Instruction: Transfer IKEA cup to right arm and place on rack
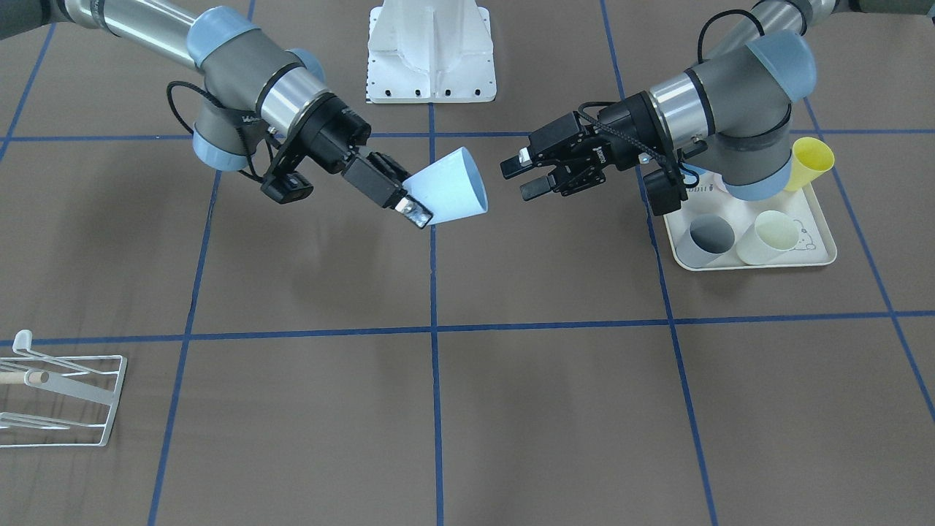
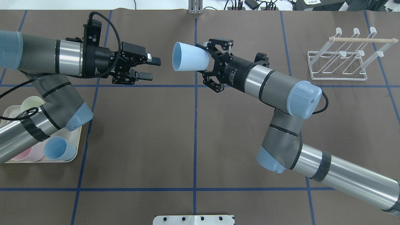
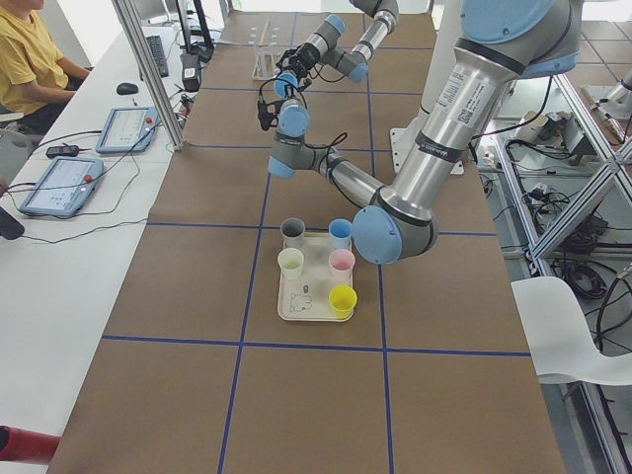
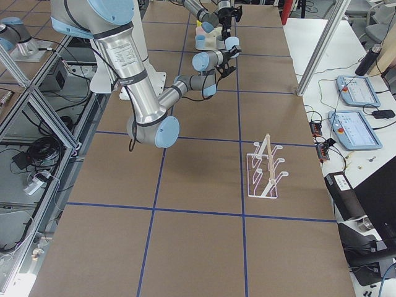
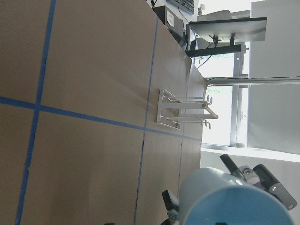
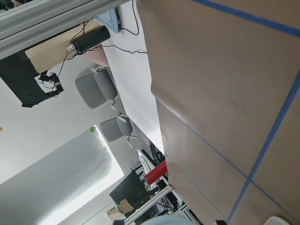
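The IKEA cup [image 2: 189, 56] is light blue and lies on its side in the air above the table's middle. Its mouth faces my left gripper. My right gripper [image 2: 203, 59] is shut on the cup's narrow end. In the front-facing view the cup [image 1: 447, 191] shows with one finger [image 1: 410, 210] of that gripper pressed against its side. My left gripper [image 2: 153, 68] is open and holds nothing, a short gap from the cup's rim. The white wire rack [image 2: 340, 59] with its wooden dowel stands at the far right of the table. The left wrist view shows the cup [image 5: 225, 197] close by and the rack [image 5: 183, 110] beyond it.
A cream tray [image 1: 825, 245] under my left arm holds a yellow cup [image 1: 811, 162], a grey cup [image 1: 710, 235] and a cream cup [image 1: 774, 235]. A blue cup [image 2: 59, 148] and a pink cup [image 2: 29, 153] are also on it. A person [image 3: 25, 49] sits at a side desk.
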`<state>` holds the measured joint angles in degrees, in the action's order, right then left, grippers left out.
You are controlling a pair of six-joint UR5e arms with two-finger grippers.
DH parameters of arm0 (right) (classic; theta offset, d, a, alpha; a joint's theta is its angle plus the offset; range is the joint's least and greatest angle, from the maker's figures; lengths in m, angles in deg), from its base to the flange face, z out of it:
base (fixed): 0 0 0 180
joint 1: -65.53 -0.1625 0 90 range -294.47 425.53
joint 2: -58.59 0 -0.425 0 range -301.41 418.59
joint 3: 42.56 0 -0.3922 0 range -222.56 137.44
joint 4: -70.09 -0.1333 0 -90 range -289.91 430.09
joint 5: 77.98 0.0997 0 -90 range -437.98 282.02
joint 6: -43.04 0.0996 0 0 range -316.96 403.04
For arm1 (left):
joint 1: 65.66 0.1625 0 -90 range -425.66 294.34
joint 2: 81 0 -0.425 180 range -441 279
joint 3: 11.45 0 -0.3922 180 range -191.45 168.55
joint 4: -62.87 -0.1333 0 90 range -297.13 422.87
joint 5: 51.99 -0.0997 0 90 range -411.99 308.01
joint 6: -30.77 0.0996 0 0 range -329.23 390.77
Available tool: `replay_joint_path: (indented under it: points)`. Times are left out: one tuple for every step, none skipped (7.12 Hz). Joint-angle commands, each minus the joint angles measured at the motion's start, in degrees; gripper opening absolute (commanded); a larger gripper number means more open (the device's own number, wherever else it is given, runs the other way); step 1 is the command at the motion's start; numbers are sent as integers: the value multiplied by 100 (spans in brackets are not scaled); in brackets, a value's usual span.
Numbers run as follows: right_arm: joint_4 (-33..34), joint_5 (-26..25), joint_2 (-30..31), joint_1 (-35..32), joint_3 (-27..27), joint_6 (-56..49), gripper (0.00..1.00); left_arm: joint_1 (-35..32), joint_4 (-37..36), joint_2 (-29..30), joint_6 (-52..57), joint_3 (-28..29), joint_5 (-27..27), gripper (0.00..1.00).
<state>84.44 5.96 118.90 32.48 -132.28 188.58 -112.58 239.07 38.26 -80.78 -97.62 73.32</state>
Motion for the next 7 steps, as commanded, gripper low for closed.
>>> replay_joint_path:
  points:
    - [15,-1,768,-88,-211,-1913,0,-10,-33,-25,2,12,-15,76]
    - [16,-1,1155,-79,-308,-3134,0,-10,-33,-25,2,30,-24,76]
    - [16,-27,1437,-88,-501,-3833,0,-10,-33,-25,11,47,-24,76]
    - [16,-166,1692,-140,-616,-3910,0,-10,-42,-25,54,100,-24,76]
    - [103,-324,1843,-202,-573,-4433,0,-10,-51,-34,159,109,-33,76]
    - [312,-691,1992,-202,-547,-5586,0,-2,-51,-34,160,109,-33,76]
    - [454,-1234,2133,-211,-599,-6129,0,-1,-51,-34,160,109,-42,76]
